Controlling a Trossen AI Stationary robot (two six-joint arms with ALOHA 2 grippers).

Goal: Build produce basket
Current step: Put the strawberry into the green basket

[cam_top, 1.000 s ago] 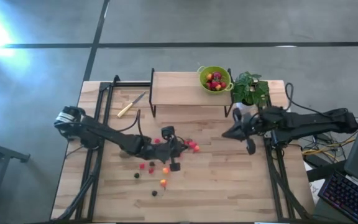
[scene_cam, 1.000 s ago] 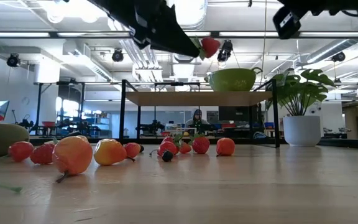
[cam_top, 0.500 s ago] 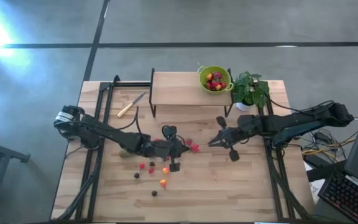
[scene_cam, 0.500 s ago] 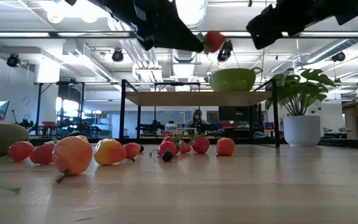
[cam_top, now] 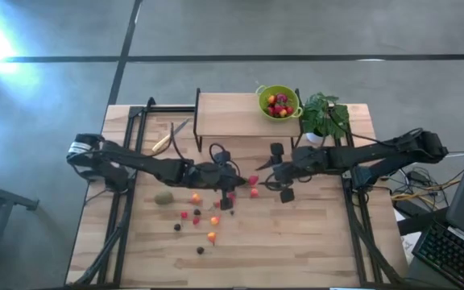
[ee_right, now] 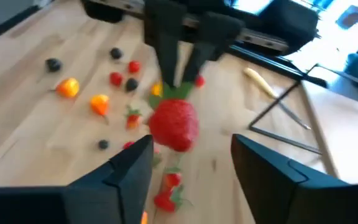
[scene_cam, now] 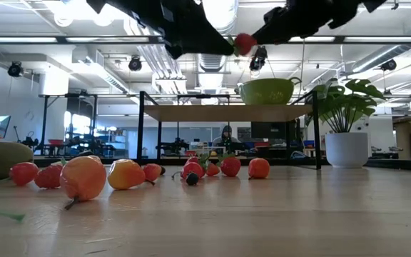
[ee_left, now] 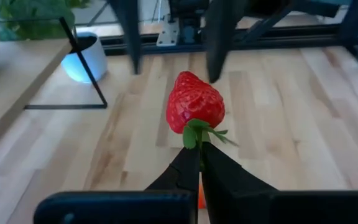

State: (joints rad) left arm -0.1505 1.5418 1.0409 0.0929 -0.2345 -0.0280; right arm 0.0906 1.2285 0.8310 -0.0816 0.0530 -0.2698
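left gripper [ee_left: 199, 163]: fingers pinching strawberry [ee_left: 195, 102] stem, raised mid-bench
right gripper [ee_right: 191, 155]: fingers spread either side of strawberry

Open-plan robotics lab: grey concrete floor [cam_top: 296, 32], exposed ceiling ducts [scene_cam: 170, 64] with strip lights, camera rigs [scene_cam: 14, 69] overhead, workstations behind; keyboard [cam_top: 453, 256] beside wooden counter [cam_top: 312, 242].

No text, label, brand, number or sign could be read anywhere in these views, neither on the table, nor on the arms, nor in the room behind it.
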